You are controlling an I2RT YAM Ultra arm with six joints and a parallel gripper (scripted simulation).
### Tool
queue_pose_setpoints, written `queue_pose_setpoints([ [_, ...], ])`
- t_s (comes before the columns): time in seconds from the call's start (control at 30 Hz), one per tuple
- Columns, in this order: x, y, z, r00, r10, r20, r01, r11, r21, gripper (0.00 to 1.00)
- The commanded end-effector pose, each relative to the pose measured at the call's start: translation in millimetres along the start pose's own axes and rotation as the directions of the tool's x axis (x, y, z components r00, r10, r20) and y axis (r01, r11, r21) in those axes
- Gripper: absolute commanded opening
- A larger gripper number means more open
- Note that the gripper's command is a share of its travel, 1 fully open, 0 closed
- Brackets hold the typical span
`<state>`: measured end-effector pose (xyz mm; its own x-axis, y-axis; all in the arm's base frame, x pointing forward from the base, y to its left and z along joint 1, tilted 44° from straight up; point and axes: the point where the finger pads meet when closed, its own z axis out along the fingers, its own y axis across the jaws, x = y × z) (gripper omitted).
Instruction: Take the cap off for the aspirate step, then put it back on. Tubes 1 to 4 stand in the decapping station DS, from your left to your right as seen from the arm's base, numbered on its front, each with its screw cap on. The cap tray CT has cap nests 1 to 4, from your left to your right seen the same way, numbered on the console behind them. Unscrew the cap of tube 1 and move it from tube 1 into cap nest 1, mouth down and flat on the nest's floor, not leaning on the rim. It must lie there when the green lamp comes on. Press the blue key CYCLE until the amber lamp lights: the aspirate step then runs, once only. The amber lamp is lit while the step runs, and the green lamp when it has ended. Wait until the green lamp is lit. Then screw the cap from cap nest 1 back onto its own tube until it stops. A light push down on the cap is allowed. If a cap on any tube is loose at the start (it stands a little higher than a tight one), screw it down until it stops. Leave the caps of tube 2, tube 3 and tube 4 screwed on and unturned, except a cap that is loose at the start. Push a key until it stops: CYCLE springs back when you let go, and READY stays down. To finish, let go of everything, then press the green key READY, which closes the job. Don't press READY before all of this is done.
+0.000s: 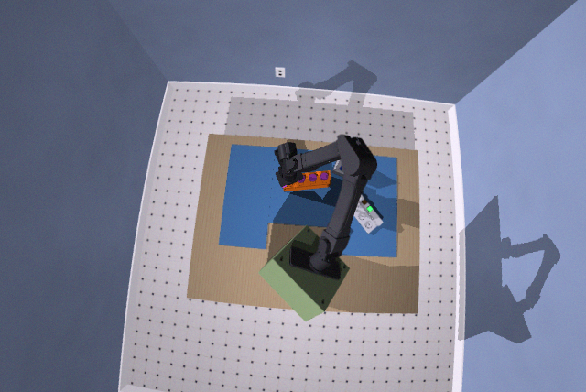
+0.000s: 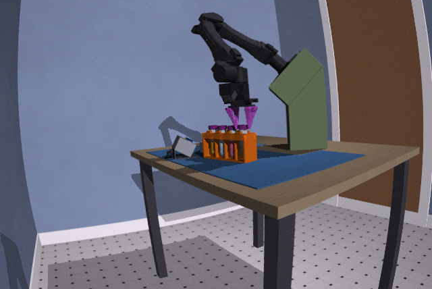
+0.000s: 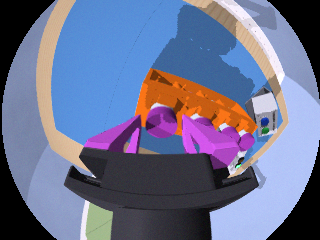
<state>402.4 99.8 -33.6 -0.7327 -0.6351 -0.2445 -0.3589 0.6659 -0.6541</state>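
Observation:
The orange decapping station point(image 1: 306, 180) stands on the blue mat with four tubes, each with a purple cap on. It also shows in the side view point(image 2: 229, 146) and the wrist view point(image 3: 194, 103). My gripper point(image 2: 240, 121) points straight down over tube 1 at the station's end. In the wrist view my purple fingers stand apart on either side of tube 1's cap point(image 3: 162, 122), with a small gap at each side. The cap sits on its tube point(image 2: 242, 127). The gripper is open. The white console with the cap tray point(image 1: 368, 217) shows a lit green lamp point(image 1: 370, 209).
The arm's green pedestal point(image 1: 302, 274) stands at the near side of the wooden table. The console point(image 2: 183, 146) lies beyond the station in the side view. The arm's upper link crosses over part of the console and tray in the overhead view.

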Motion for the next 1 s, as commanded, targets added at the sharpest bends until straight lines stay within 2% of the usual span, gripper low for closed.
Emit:
queue_pose_setpoints([
  [0.0,-3.6,0.0,-3.0,0.993,-0.12,0.011,0.12,0.993,0.001,0.49],
  [0.17,-3.3,-0.1,-3.0,0.993,-0.12,0.011,0.12,0.993,0.001,0.49],
  [0.2,-3.3,-0.1,-3.0,0.993,-0.12,0.011,0.12,0.993,0.001,0.0],
  [0.67,-3.3,-0.1,-3.0,0.993,-0.12,0.011,0.12,0.993,0.001,0.0],
  [0.8,-3.3,-0.2,-2.7,1.0,0.013,0.011,-0.013,1.0,0.0,0.0],
  [0.97,-3.3,-0.2,-2.5,0.984,0.179,0.011,-0.179,0.984,-0.002,0.0],
])
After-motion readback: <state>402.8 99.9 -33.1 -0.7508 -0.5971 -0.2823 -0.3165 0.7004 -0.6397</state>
